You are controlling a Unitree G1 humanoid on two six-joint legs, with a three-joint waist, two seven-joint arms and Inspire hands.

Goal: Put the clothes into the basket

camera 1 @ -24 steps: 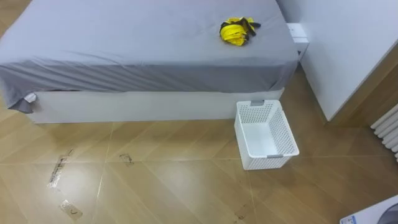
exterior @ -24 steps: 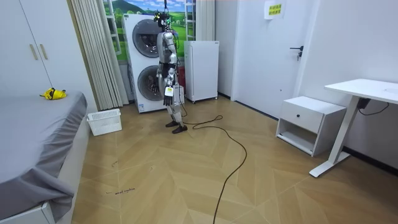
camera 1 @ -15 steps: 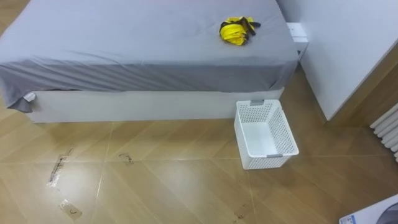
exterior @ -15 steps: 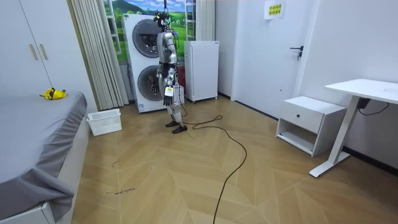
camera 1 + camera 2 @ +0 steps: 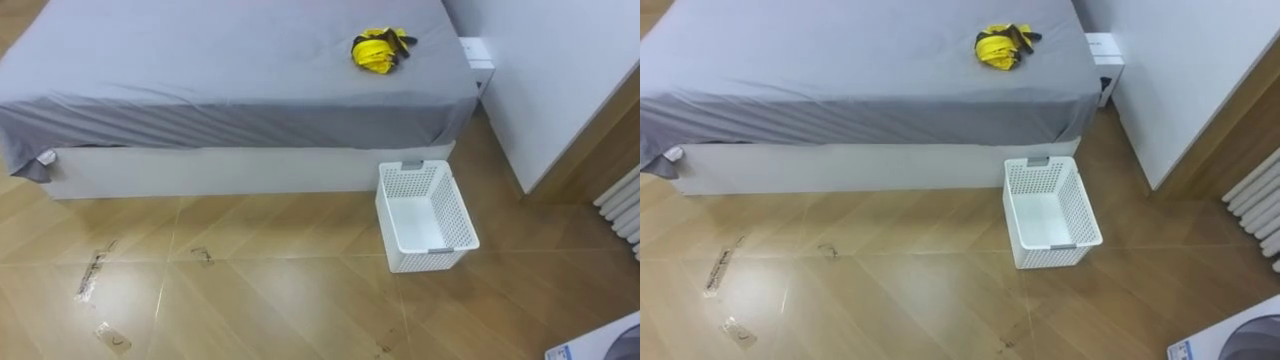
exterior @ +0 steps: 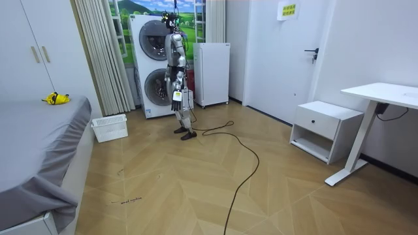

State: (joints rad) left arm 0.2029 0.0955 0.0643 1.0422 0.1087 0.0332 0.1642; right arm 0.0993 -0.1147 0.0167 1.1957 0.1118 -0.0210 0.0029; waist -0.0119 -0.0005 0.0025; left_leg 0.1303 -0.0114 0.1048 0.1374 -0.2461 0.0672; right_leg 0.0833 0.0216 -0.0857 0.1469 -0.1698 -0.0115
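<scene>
yellow clothes (image 5: 380, 48) on bed (image 5: 200, 70), basket (image 5: 432, 260) on floor

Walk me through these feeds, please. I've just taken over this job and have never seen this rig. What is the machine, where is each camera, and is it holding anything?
The machine is a two-legged humanoid robot with two arms that end in hands. The room view comes from a camera standing across the room. It shows the robot in front of the stacked washing machines, arms hanging down. The two eye views come from the camera on its head, looking down ahead. They show a grey bed with a bundle of yellow clothes near its far right corner. A white basket stands empty on the floor by the bed. The clothes are not yet picked up.
</scene>
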